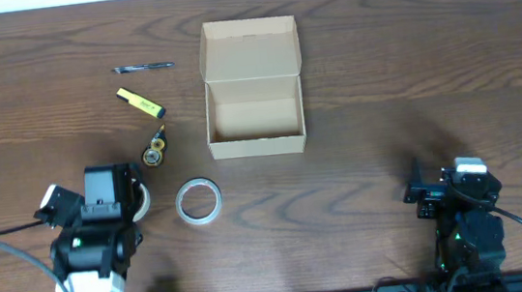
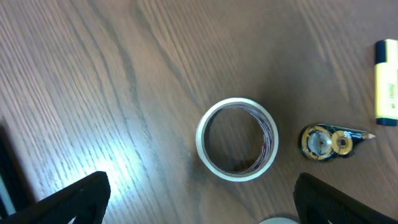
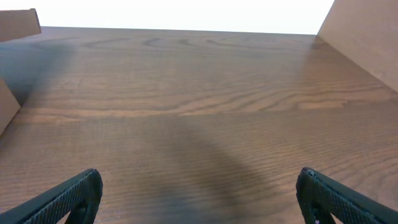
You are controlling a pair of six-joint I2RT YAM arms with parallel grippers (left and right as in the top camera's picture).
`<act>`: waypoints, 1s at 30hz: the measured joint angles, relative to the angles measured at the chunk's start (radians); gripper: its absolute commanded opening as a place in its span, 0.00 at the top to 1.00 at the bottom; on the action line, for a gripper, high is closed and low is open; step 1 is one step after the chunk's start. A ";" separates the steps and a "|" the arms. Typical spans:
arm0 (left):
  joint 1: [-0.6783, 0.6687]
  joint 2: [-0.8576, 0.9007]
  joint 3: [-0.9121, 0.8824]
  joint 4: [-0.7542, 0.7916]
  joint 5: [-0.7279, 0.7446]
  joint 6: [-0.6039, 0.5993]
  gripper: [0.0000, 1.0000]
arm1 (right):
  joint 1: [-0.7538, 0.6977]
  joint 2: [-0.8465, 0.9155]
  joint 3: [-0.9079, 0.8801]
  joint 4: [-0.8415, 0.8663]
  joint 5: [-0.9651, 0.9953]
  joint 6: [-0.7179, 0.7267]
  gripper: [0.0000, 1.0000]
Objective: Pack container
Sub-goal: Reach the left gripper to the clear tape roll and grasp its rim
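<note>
My left fingers (image 2: 74, 198) are standing apart, facing the white ring-shaped tape roll (image 2: 237, 139) for pickup; my right fingers (image 3: 348, 199), also apart, are idling.

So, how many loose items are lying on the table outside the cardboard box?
5: a pen farthest back, a yellow highlighter nearer, a correction-tape dispenser below it, and two tape rolls nearest the left gripper. All lie left of the box; one tape roll is partly hidden.
</note>
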State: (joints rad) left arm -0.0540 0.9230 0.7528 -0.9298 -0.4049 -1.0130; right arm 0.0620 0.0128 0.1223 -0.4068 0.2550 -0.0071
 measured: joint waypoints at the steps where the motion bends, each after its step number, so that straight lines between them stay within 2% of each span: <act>1: 0.000 0.024 0.000 0.007 0.002 -0.019 0.05 | 0.000 0.000 0.000 0.000 0.000 0.000 0.01; 13: 0.043 0.244 0.000 0.038 0.003 -0.368 0.05 | 0.000 0.000 0.000 0.000 0.000 0.000 0.01; 16: 0.045 0.283 0.000 0.085 0.003 -0.444 0.05 | 0.000 0.000 0.000 0.000 0.000 0.000 0.01; 21: 0.047 0.294 -0.020 0.185 0.008 -0.498 0.05 | 0.000 0.000 0.000 0.000 0.000 0.000 0.01; 30: 0.069 0.295 -0.179 0.339 0.043 -0.588 0.05 | 0.000 0.000 0.000 0.000 0.000 0.000 0.01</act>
State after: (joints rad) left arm 0.0154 1.2179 0.5739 -0.5911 -0.3618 -1.6012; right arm 0.0620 0.0124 0.1223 -0.4068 0.2554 -0.0071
